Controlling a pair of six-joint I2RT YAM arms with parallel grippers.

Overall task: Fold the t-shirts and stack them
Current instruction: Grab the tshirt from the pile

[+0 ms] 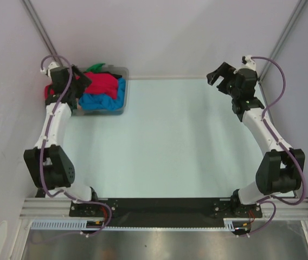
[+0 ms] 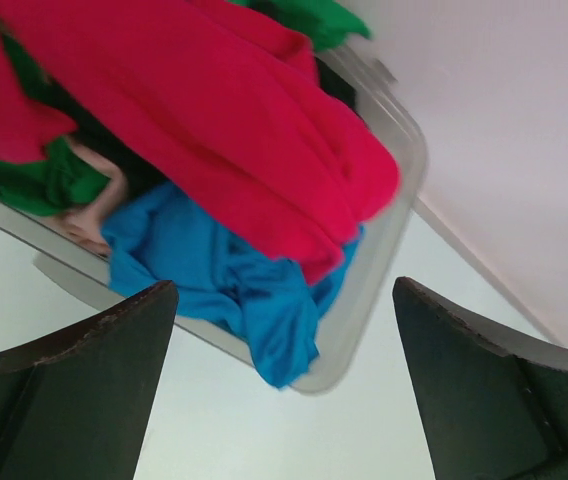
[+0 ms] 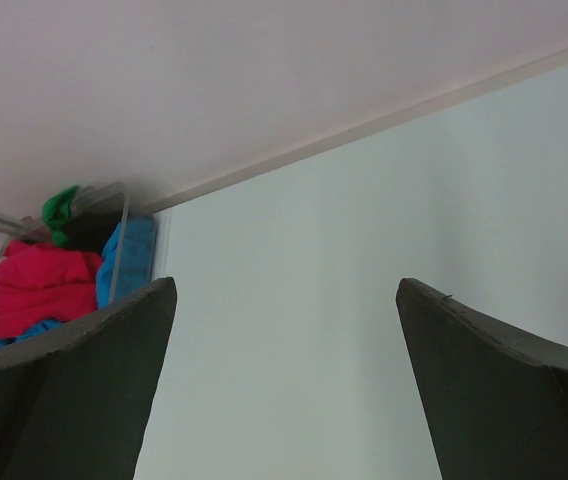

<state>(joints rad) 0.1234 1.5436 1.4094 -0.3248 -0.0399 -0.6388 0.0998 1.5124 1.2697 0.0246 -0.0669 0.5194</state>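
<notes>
- Three pale lilac walls [image 1: 159, 32] close in the back and sides of the cell, with slim metal struts [image 1: 39, 30] running up both far corners.
- A wide desk [image 1: 170, 141] fills the middle, its top a smooth, matte, very light mint-white sheet. It meets the back wall along a thin pale seam.
- An aluminium rail [image 1: 165, 216] and a black plate run along the near edge, where both white arms are bolted, and purple cables [image 1: 46, 162] loop along the arms.
- A clear grey plastic bin [image 2: 384, 260] with rounded corners and a translucent wall sits in the far left corner of the desk, close to the back wall.
- All the t-shirts [image 1: 102, 89] lie crumpled in that bin, as soft, plain, wrinkled cloth.
- The large red t-shirt [image 2: 214, 130] lies on top of the heap in broad folds.
- The blue t-shirt [image 2: 224, 280] is under it, spilling over the bin's rim.
- The green t-shirt [image 2: 34, 180] and a bit of a peach-pink t-shirt [image 2: 89, 215] show at the side.
- The left end effector [image 1: 83, 85] hangs over the bin's near left side, released. Its dark, scuffed fingers [image 2: 94, 370] are spread wide and clear of the cloth.
- The right end effector [image 1: 219, 74] is raised over the far right of the desk, well apart from the bin. It is likewise released and grasps nothing.
</notes>
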